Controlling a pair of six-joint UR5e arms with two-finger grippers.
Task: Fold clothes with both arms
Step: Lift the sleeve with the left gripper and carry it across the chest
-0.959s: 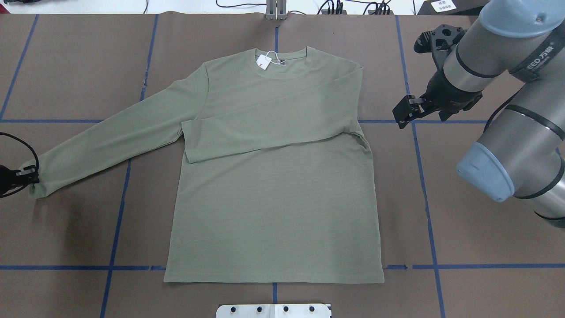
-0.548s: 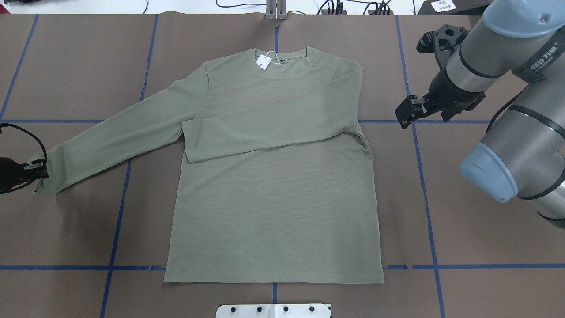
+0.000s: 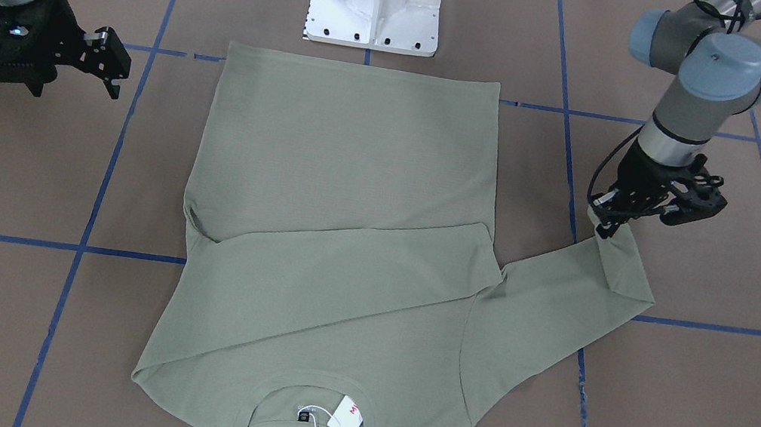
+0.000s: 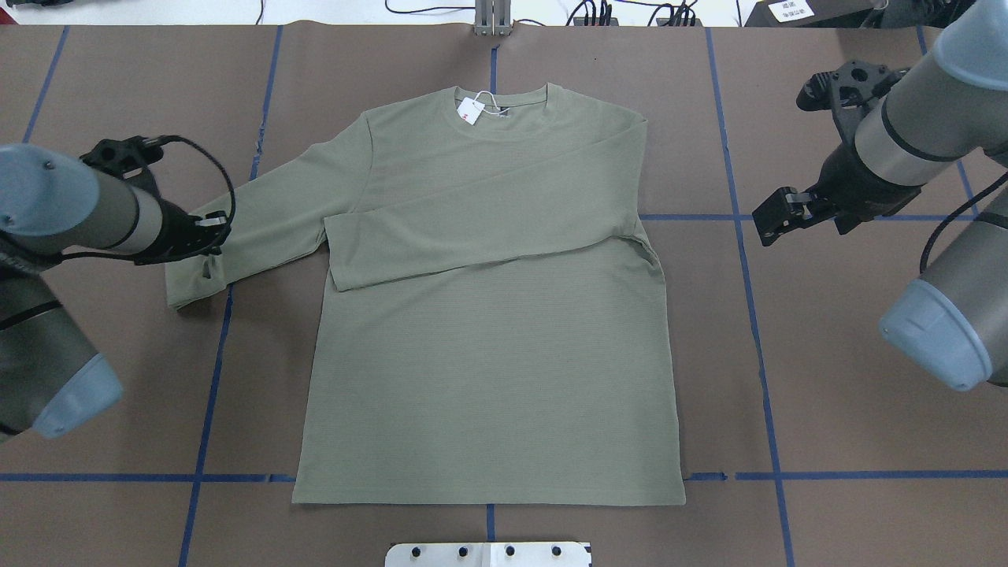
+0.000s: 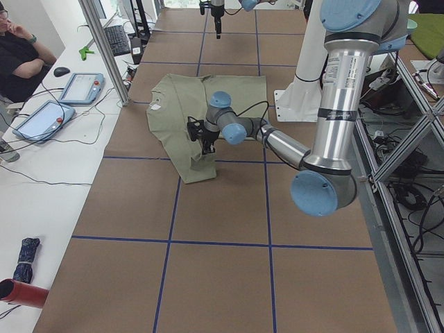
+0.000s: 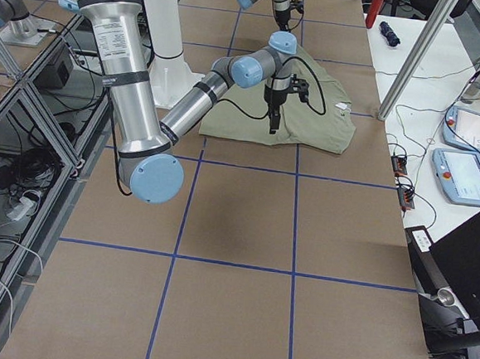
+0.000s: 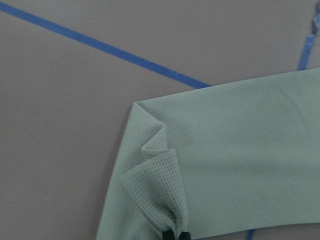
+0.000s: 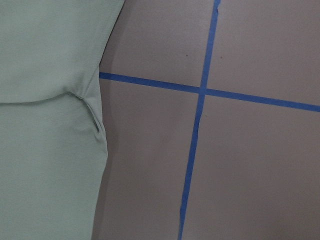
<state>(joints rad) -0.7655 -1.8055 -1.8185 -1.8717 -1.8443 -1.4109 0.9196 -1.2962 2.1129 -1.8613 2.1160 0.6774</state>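
While your left gripper (image 4: 209,236) pinches the cuff (image 7: 160,200), with that sleeve (image 4: 268,209) doubled back, apparently for folding across the chest, the shirt (image 4: 488,354) lies flat on the worktop (image 4: 827,394), other sleeve (image 4: 472,228) already crossed. Your right gripper (image 4: 776,216) hangs spread, empty, clear of it.

white hang tag (image 3: 346,416), red "M" partly legible

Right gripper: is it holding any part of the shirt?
No, the right gripper hangs over bare brown table, apart from the shirt.
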